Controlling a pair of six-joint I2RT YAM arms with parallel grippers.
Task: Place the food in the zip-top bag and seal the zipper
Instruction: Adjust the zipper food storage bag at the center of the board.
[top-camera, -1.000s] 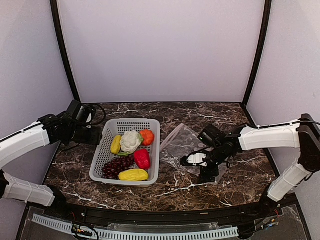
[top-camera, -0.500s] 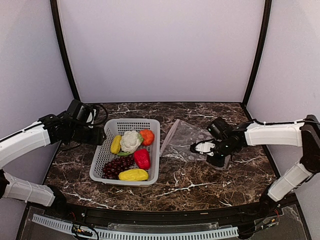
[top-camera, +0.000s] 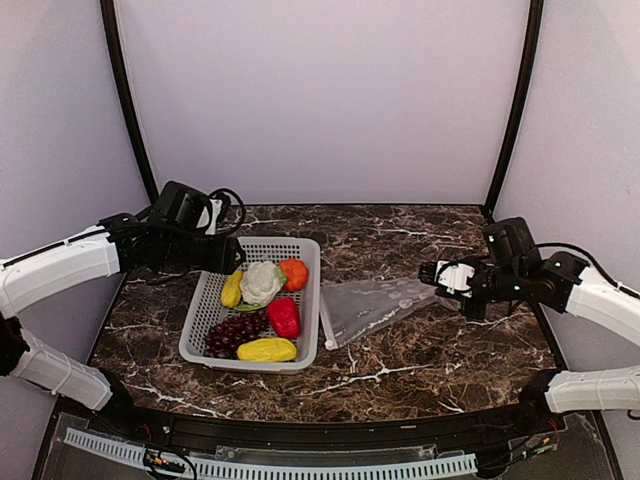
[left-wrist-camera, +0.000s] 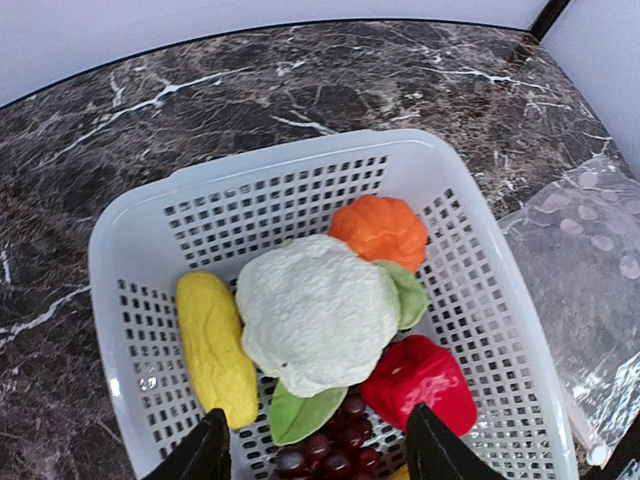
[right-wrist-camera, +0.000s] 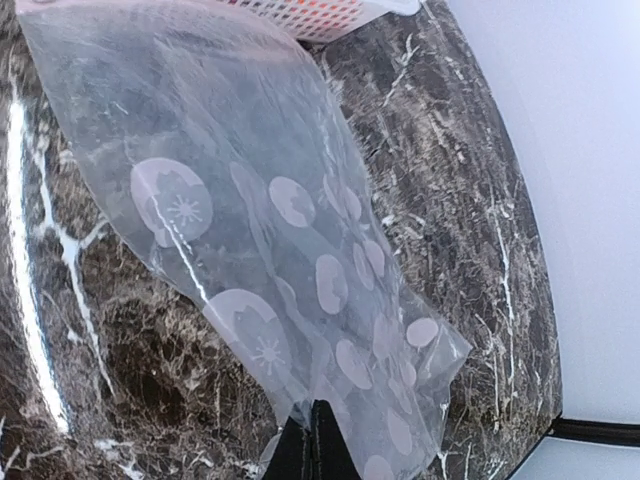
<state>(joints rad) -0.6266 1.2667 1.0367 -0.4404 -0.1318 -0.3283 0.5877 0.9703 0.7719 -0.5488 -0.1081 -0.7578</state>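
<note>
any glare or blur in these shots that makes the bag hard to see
Right wrist: sharp, but a bright glare streak runs down the marble table at left, and sheen washes over the zip-top bag. Top external: soft even light, the clear bag nearly melts into the marble. Left wrist: crisp and evenly lit on the cauliflower.

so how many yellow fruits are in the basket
2. One yellow fruit lies along the left side of the basket, beside the cauliflower; the other yellow fruit lies at the near end, by the grapes. More could be hidden underneath.
</note>
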